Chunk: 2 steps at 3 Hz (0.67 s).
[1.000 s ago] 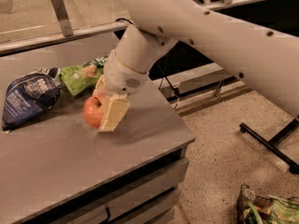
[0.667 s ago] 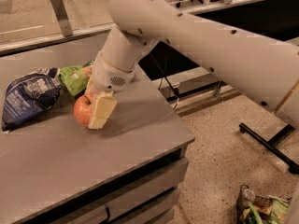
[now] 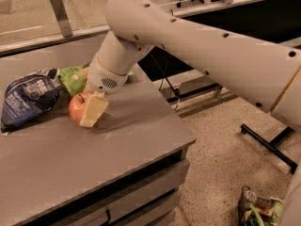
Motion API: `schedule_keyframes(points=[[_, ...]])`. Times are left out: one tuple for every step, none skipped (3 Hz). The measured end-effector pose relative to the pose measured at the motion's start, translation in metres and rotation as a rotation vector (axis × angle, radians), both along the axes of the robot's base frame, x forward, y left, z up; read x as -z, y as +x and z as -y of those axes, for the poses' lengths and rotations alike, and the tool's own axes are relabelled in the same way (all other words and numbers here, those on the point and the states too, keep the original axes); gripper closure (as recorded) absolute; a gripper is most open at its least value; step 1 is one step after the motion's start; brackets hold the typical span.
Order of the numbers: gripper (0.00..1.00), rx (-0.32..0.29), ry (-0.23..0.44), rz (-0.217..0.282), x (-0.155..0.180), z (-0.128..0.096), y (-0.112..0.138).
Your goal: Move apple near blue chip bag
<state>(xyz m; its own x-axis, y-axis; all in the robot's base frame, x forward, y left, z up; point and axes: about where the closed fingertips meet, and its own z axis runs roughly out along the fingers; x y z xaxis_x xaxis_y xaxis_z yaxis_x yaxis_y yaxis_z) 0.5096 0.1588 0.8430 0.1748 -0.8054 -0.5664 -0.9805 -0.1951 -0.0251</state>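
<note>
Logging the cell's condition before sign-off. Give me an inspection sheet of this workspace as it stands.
Surface: grey table, drawers below.
Job's things: apple in the tool's grip, just right of the blue chip bag, with a small gap between them.
Clutter: green snack bag behind the apple.
Grippers: tool over the table's left part, closed on the apple.
Cables: black cable hanging behind the table.
Surroundings: speckled floor; snack packets on it; black stand leg.

At the left of the grey tabletop (image 3: pixel 123 141), the gripper (image 3: pixel 85 111) has its jaws clamped on the round red-orange apple (image 3: pixel 74 107). A narrow bare strip separates it from the dark navy foil chip bag (image 3: pixel 28 98). The bright green snack bag (image 3: pixel 71 78) crowds behind; front and right lie bare.
</note>
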Motion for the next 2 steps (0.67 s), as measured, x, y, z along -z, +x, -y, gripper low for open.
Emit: schedule_keyframes(points=[[1.00,0.042,0.006,0.015,-0.0067,-0.0045,0.0048],[1.00,0.074,0.024,0.026,-0.0130,-0.0088,0.0097]])
